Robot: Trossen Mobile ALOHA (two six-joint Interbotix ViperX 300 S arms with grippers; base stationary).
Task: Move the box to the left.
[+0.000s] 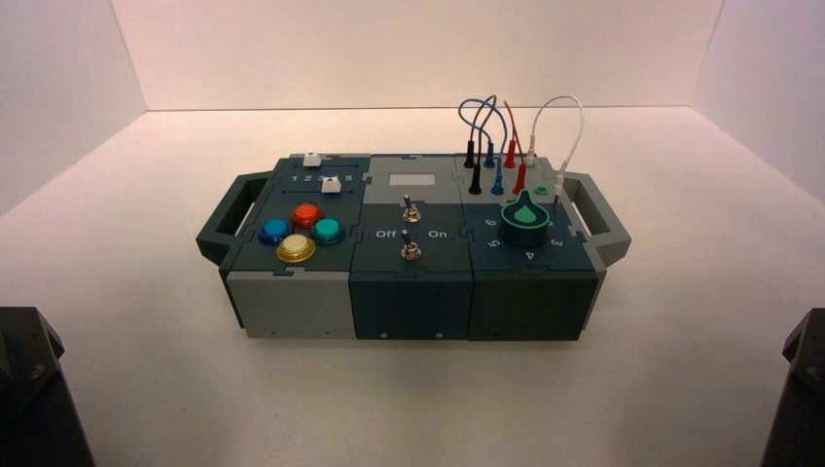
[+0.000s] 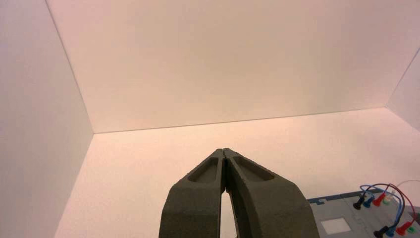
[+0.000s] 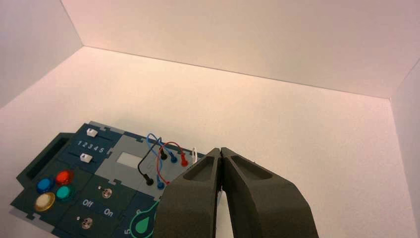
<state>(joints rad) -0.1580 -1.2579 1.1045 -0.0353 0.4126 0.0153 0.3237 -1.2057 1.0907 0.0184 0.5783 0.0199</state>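
Box (image 1: pixel 409 253) on white table (image 1: pixel 681 389).

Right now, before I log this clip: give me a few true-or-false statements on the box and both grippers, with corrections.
1. The left gripper is shut, holding nothing. True.
2. The right gripper grips the box's right handle. False: it is shut in the air, touching nothing.
3. Four coloured buttons sit on the box's left section. True: blue button, red button, green button, yellow button.
4. The green dial sits beside the buttons. False: it is on the right section, near the wires.
5. Both arms are parked at the near corners. True.
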